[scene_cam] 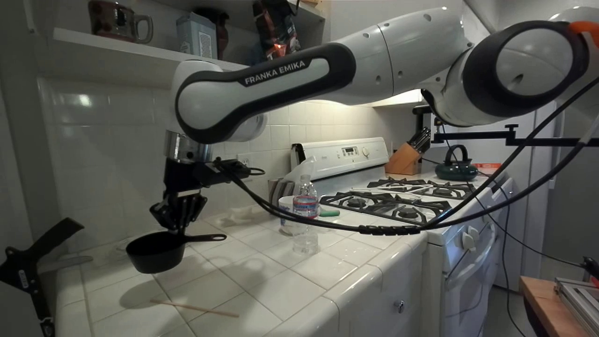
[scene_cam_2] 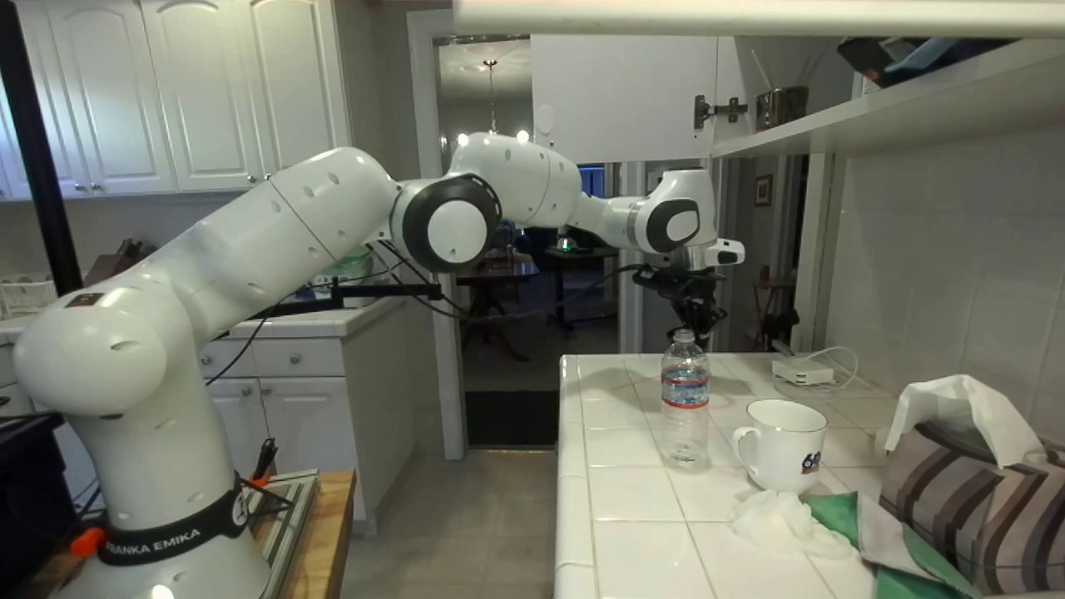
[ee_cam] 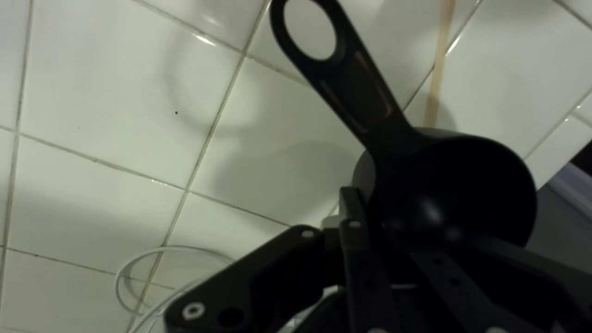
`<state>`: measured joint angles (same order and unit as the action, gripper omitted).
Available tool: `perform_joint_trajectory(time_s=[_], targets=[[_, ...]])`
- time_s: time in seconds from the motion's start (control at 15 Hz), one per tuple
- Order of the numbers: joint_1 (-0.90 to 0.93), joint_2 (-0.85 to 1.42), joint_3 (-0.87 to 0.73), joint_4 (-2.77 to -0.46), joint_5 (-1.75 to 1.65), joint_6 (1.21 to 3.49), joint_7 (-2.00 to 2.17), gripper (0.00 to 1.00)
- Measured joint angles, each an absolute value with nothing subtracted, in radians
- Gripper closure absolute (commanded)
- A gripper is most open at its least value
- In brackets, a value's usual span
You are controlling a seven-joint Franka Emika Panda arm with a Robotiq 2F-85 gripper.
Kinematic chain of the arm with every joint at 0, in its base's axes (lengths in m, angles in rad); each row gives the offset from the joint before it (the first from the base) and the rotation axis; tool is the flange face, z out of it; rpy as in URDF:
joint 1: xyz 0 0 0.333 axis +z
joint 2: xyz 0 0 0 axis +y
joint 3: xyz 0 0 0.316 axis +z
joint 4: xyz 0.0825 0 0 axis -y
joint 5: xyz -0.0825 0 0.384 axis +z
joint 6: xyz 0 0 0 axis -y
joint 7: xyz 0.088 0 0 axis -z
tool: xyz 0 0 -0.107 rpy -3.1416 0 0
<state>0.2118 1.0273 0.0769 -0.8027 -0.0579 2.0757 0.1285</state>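
Gripper (ee_cam: 370,217), wrist view, nearest: fingers clamped on rim of one black pan (ee_cam: 467,189), handle (ee_cam: 358,90) toward eleven o'clock. Pan held above tiled counter (scene_cam: 285,285). Thin stick (scene_cam: 196,307), on counter, five o'clock from pan in an exterior view.

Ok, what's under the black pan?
White tiled counter, with a gap between. In the wrist view, the pan covers the counter beneath and part of the thin stick.
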Motion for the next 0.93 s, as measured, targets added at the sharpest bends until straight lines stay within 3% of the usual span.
perform_joint_trajectory(time_s=[0.53,0.6,0.67,0.93], targets=[[0.205,1.106,0.080,-0.717,-0.046,1.993,0.169,0.99],[0.205,1.111,0.083,-0.710,-0.046,1.987,0.170,0.72],[0.205,1.117,0.086,-0.703,-0.045,1.982,0.170,0.71],[0.203,1.121,0.103,-0.691,-0.041,1.972,0.170,0.45]])
